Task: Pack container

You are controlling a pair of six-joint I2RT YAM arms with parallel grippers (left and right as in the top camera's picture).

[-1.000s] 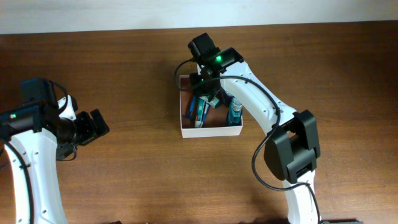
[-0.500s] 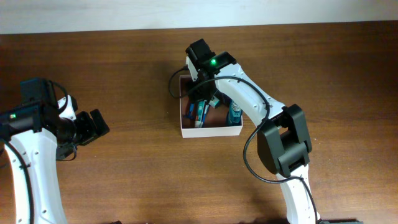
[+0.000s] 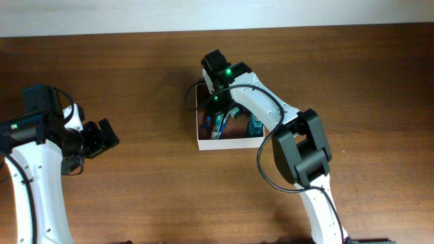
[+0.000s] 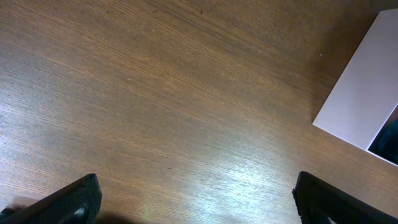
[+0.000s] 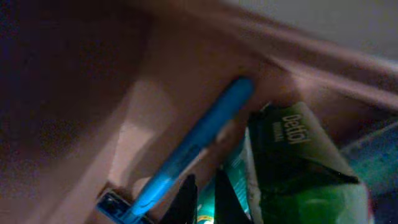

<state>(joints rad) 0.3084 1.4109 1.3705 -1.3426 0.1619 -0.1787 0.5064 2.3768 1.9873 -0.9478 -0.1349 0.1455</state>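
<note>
Down inside the container [image 5: 81, 124], the right pincer [image 5: 204, 198] has its two dark fingers [image 5: 188, 200] drawn together. Whether anything is nipped between the tips cannot be told. Just ahead of those tips in the wrist view, a blue razor [image 5: 193, 140] lies slantwise on the pinkish floor, with its head low and to the pincer's left and its handle running up and away. Just beside the tips on the other side sits a green soap packet [image 5: 292, 168]. Beyond both rises the container's shadowed inner wall.

Seen from overhead, this arm's wrist covers the container's far left corner. A teal bottle [image 3: 255, 124] stands past it, toward the near right corner. The white-walled box rests on the brown wooden table [image 3: 135, 203].

Well apart from all this, across bare wood, the left pincer [image 3: 103, 137] hangs with its jaws spread wide and nothing between them. From its own camera the box's white outer wall [image 4: 364, 99] shows far ahead and to one side.
</note>
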